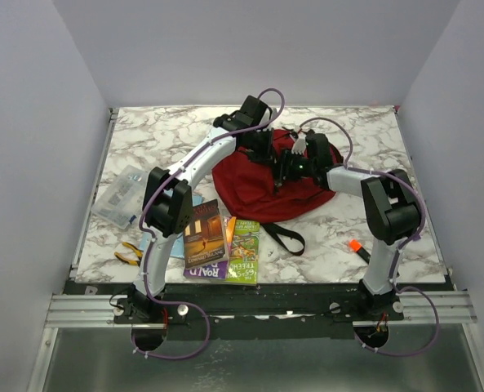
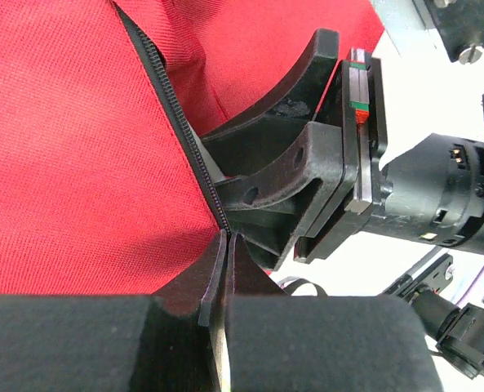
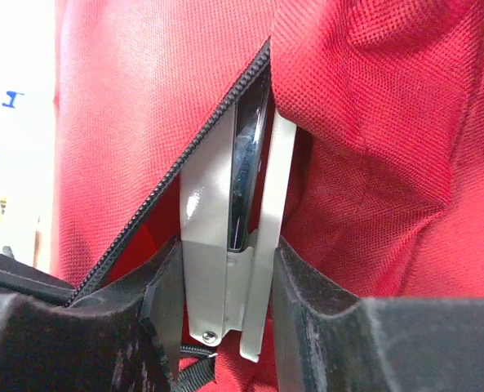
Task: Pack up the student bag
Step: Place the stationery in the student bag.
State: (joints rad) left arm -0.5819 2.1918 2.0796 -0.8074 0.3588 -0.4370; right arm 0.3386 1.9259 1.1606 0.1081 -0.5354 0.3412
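Progress first: I'd call packing early.

- Far left of the white marbled surface point(image 1: 348, 131), a clear plastic pouch point(image 1: 121, 196) and yellow-handled pliers point(image 1: 128, 254) lie unpacked.
- Next along, also unpacked, are a dark-cover paperback point(image 1: 206, 231), a purple book point(image 1: 202, 270) and a green picture book point(image 1: 243, 249), side by side near the front edge.
- Mid-surface sits the large dark-red soft fabric student bag point(image 1: 254, 192), rounded top toward the back and black strap point(image 1: 284, 238) trailing toward me.
- Its black zipper point(image 2: 180, 135) is parted, so the opening is done.
- I can't see what's already inside.

Poses next:

- My left arm runs from its base up over the books, forearm angled right to the bag's far top, wrist tipped down.
- The left gripper point(image 2: 223, 245) is pressed together, with the zipper edge running straight into the seam between its tips. I read that as pinching the lip to hold the mouth open.
- My right arm has its elbow high on the right and its forearm swung left over the bag's middle.
- The right gripper point(image 3: 228, 245) is partly closed, clamping a flat pale grey-white item with a dark glossy strip point(image 3: 205, 229). I can't identify that item.
- Its far end pokes into the triangular gap of the zipper, so one insert is underway, not finished.
- Far right, an orange marker point(image 1: 357, 247) waits on the surface, well apart from the bag.
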